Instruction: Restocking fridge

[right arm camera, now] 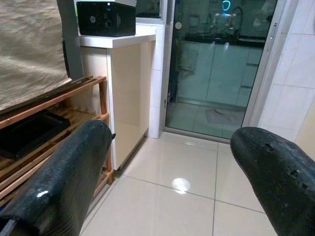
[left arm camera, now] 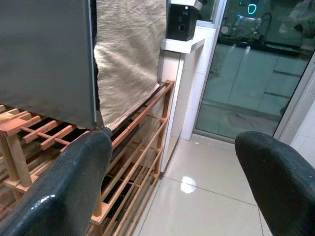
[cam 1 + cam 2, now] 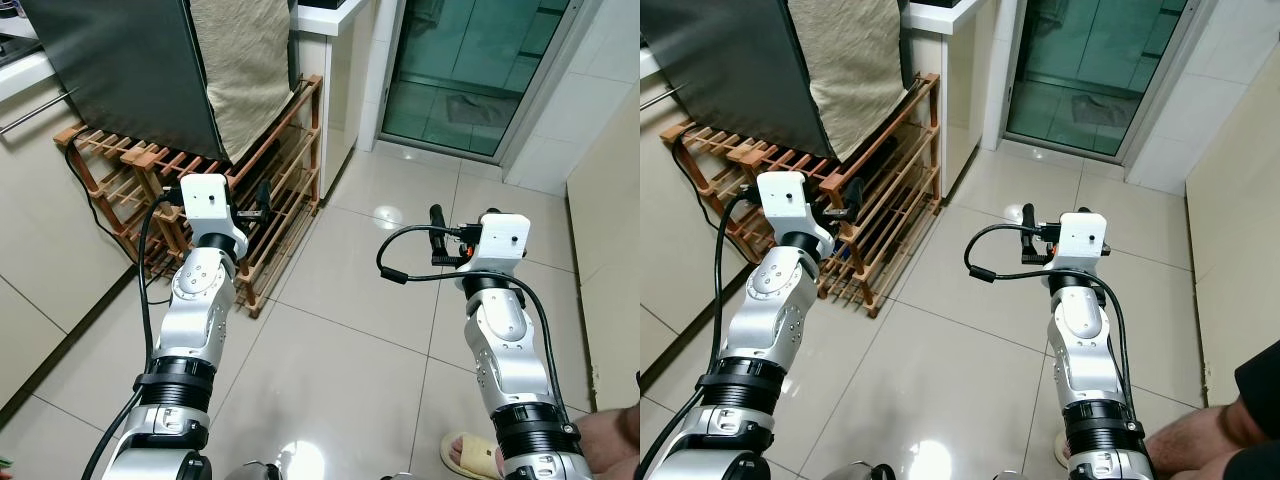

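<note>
Our left claw (image 2: 172, 187) and right claw (image 1: 167, 182), both spread, empty.
Wooden rack (image 3: 270, 170) beside left; cloth (image 3: 240, 60), perhaps a towel, above.

Rack (image 3: 250, 200) at left under cloth (image 3: 245, 70); glass door (image 3: 470, 70) ahead.

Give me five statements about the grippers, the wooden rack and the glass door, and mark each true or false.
1. The left gripper is open. True.
2. The right gripper holds a bottle. False: it is open, with nothing between its fingers.
3. A beige cloth hangs above the wooden rack. True.
4. The glass door stands behind the rack. False: it is beyond the white counter, further right.
5. A black box sits on the counter. True.
</note>
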`<state>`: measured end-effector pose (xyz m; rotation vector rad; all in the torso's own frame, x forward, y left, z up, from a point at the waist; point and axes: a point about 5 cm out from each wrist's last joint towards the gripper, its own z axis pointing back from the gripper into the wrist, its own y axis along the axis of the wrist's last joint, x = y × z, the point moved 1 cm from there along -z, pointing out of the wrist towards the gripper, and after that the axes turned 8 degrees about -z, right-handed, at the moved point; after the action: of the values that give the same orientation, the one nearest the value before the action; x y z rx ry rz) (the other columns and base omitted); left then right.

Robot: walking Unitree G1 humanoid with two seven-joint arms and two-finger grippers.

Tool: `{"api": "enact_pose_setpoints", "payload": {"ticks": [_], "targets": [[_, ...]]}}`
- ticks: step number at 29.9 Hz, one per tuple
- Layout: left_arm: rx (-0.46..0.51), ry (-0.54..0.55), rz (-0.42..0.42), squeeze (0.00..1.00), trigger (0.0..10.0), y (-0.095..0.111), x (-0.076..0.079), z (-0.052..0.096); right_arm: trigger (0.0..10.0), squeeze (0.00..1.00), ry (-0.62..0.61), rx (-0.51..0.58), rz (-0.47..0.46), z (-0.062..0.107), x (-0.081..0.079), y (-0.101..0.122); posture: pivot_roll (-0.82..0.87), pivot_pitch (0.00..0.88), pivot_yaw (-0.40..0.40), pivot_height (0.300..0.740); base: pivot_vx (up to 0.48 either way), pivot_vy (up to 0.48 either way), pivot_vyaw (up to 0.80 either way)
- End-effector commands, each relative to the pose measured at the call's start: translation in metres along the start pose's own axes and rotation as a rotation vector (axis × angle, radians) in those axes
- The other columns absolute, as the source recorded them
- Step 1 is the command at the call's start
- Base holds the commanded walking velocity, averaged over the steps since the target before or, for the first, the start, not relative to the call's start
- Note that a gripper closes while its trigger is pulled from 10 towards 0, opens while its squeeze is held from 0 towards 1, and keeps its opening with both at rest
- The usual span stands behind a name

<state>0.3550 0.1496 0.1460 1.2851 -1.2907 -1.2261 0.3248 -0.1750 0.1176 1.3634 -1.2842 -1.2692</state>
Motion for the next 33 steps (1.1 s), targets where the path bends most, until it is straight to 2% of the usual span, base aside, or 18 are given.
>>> {"api": "enact_pose_setpoints", "payload": {"ticks": [1,9,10,11,13,16,21,33], "targets": [[0.02,0.008,-0.005,0.0,10.0,0.004,-0.002,0.001,10.0,0.0,0.005,0.009,-0.012,-0.001,-0.001,0.001,-0.11,0.056,0.032,0.74,0.0,0.0,0.0],[0.02,0.008,-0.005,0.0,10.0,0.004,-0.002,0.001,10.0,0.0,0.005,0.009,-0.012,-0.001,-0.001,0.001,-0.11,0.056,0.032,0.74,0.0,0.0,0.0],[0.029,-0.019,0.003,0.0,10.0,0.001,0.005,0.002,10.0,0.0,0.003,-0.001,0.002,-0.003,0.003,0.001,-0.16,0.007,-0.004,0.74,0.0,0.0,0.0],[0.029,-0.019,0.003,0.0,10.0,0.001,0.005,0.002,10.0,0.0,0.003,-0.001,0.002,-0.003,0.003,0.001,-0.16,0.007,-0.004,0.74,0.0,0.0,0.0],[0.053,-0.084,0.035,0.0,10.0,0.0,0.021,0.003,10.0,0.0,-0.005,-0.005,0.015,-0.006,0.01,0.004,-0.16,0.011,0.0,0.74,0.0,0.0,0.0],[0.069,-0.105,0.057,0.0,10.0,0.003,0.023,0.003,10.0,0.0,-0.024,-0.011,-0.017,-0.007,0.012,0.004,-0.16,0.013,0.001,0.74,0.0,0.0,0.0],[0.089,-0.098,0.052,0.0,10.0,0.006,0.021,0.004,10.0,0.0,-0.025,-0.009,-0.008,-0.006,0.012,0.003,-0.16,0.021,0.011,0.74,0.0,0.0,0.0],[0.105,-0.065,0.05,0.0,10.0,0.01,0.018,-0.001,10.0,0.0,-0.014,0.02,0.016,-0.007,0.012,0.01,-0.17,0.023,0.015,0.74,0.459,0.0,0.0]]}}
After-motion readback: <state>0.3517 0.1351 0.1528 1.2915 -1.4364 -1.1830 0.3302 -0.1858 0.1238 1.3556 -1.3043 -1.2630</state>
